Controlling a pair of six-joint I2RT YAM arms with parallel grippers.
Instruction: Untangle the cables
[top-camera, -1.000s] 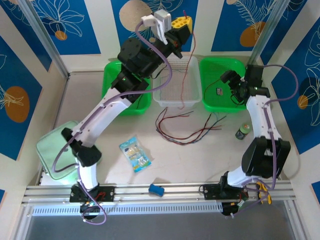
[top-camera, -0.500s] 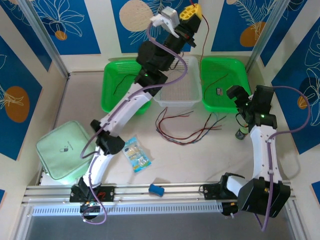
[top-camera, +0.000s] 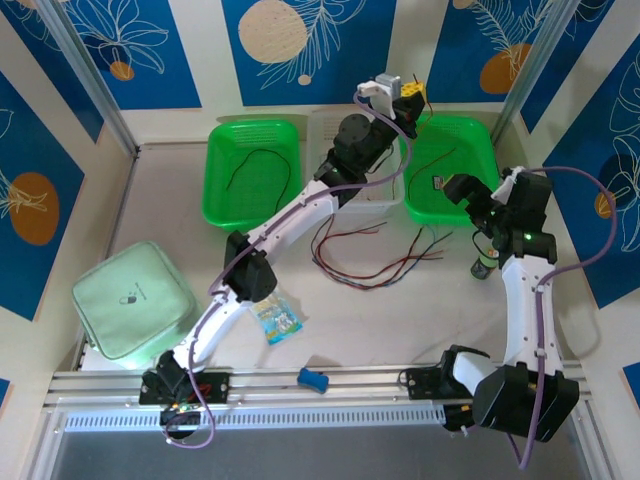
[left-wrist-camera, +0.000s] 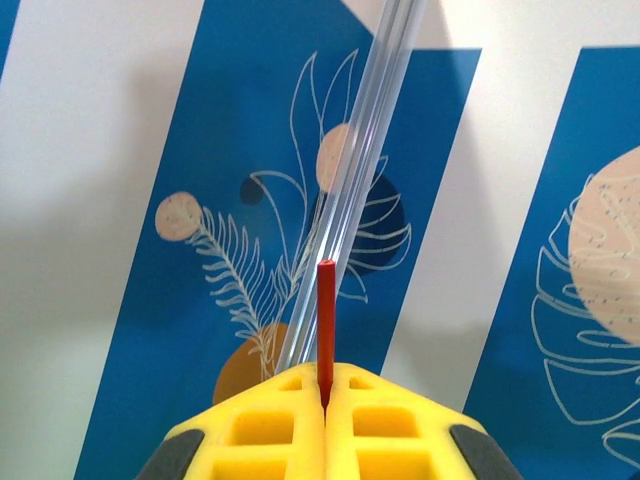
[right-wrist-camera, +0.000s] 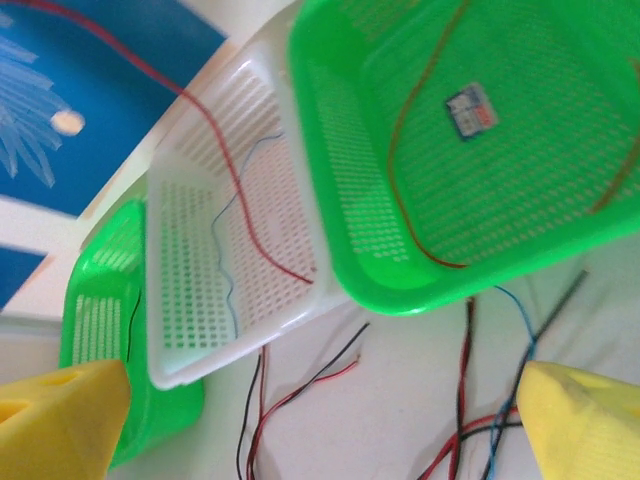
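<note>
Left gripper (top-camera: 409, 97), pinching a red cable (left-wrist-camera: 325, 320), has swung across to the white basket's (top-camera: 325, 125) far right corner, likely drawing that strand clear; right gripper (right-wrist-camera: 320, 415) moves wide open

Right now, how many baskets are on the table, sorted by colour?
Green baskets: 2 (one on the left, one on the right)
White basket: 1
Total: 3
</note>
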